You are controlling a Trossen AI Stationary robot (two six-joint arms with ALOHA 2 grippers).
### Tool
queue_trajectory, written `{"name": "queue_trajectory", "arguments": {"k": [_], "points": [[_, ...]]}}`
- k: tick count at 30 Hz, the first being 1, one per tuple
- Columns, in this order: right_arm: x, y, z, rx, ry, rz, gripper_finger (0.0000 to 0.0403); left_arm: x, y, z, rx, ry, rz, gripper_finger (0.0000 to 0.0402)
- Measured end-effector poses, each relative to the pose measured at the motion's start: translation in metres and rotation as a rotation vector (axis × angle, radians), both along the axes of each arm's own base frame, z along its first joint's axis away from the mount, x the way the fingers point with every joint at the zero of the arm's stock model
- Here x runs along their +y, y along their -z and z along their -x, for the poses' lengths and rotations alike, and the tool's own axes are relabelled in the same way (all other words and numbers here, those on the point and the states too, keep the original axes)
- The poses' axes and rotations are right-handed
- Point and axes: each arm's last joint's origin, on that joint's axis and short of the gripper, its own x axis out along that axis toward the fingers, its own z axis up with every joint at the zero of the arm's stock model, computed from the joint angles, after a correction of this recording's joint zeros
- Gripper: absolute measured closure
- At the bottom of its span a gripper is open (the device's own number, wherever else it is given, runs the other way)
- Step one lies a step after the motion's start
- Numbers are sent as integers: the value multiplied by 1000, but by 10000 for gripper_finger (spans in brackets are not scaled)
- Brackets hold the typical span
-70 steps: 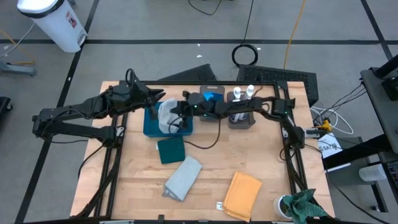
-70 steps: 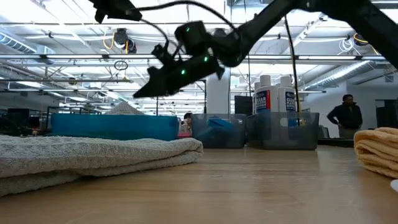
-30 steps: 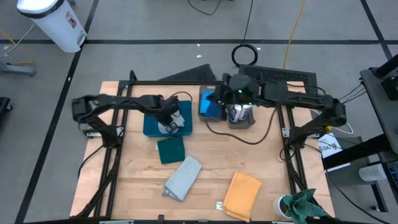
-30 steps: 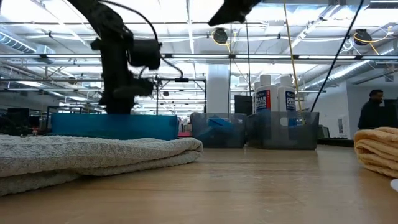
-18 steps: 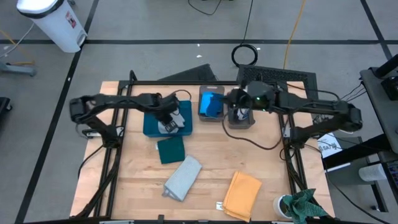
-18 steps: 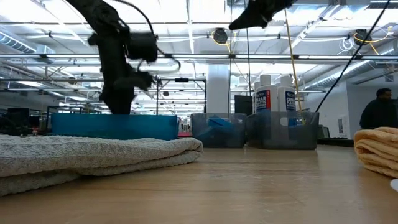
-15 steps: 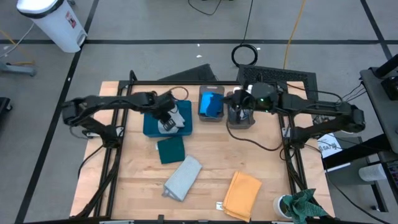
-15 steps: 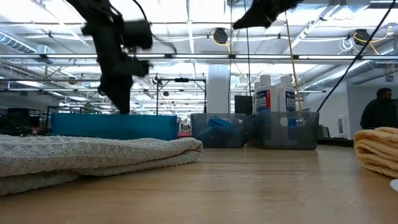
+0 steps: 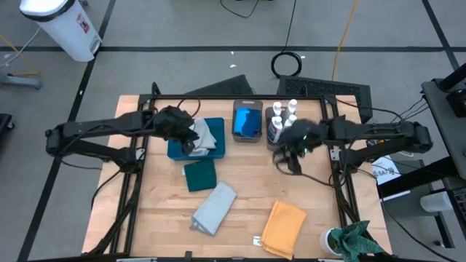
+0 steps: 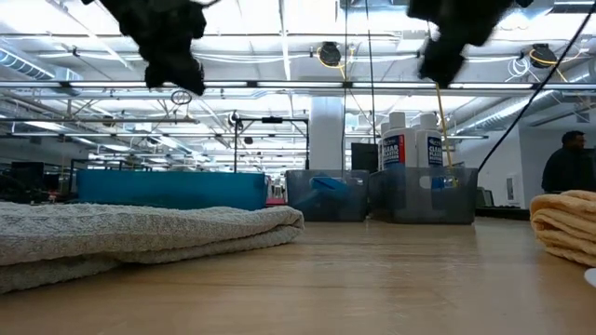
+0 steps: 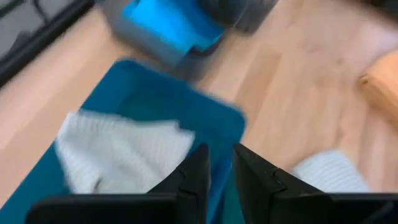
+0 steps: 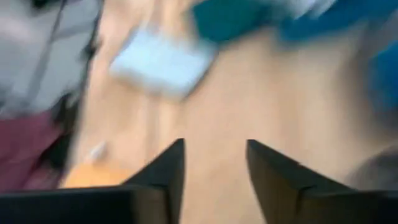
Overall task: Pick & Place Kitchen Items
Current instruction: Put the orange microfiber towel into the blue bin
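My left gripper [image 9: 193, 137] hovers above the flat teal tray [image 9: 175, 150], empty, with a narrow gap between its fingers [image 11: 219, 169]. A pale grey cloth [image 9: 210, 133] lies crumpled in the tray, and it also shows in the left wrist view [image 11: 118, 152]. My right gripper [image 9: 287, 151] is open and empty over bare table just in front of the bottle bin; its wrist view [image 12: 214, 168] shows wood between its fingers. On the table lie a dark teal cloth [image 9: 200, 175], a second pale grey cloth [image 9: 215, 207] and a mustard cloth [image 9: 284, 227].
A bin [image 9: 247, 120] holds blue sponges. The bin beside it [image 9: 282, 138] holds white bottles [image 9: 284, 113]. A green rag [image 9: 354, 240] sits off the near right corner. A person [image 10: 568, 172] stands in the room behind. Bare wood lies between the cloths and the bins.
My left gripper has risen out of the tray and drawn back a little toward the table's left; the pale grey cloth stays in the tray. My right gripper has moved from above the bins toward the table's near edge, over bare wood.
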Motion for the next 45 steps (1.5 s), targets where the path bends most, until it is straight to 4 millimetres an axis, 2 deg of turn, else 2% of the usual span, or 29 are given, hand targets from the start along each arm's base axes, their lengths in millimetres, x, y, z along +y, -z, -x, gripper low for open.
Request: {"name": "queue_trajectory", "arguments": {"k": [5,9,15,21,25,36,45], "points": [[39,33,7,313,-84,-220,173,-7,-3,-7,-52,42,-15,330],[61,66,19,490,-54,-324,135,-10,2,-13,-35,55,-16,330],[82,119,37,565,8,-477,120,-9,4,-21,-54,45,-25,330],[93,155,54,538,-19,-618,128,-8,4,-27,-86,44,-31,330],[96,166,64,536,-12,-587,141,-8,5,-29,-91,38,-25,330],[111,168,68,485,-45,-556,149,-8,4,-30,-109,9,3,330],[112,188,64,602,81,-545,160,-7,1,-32,-146,-12,-17,330]]}}
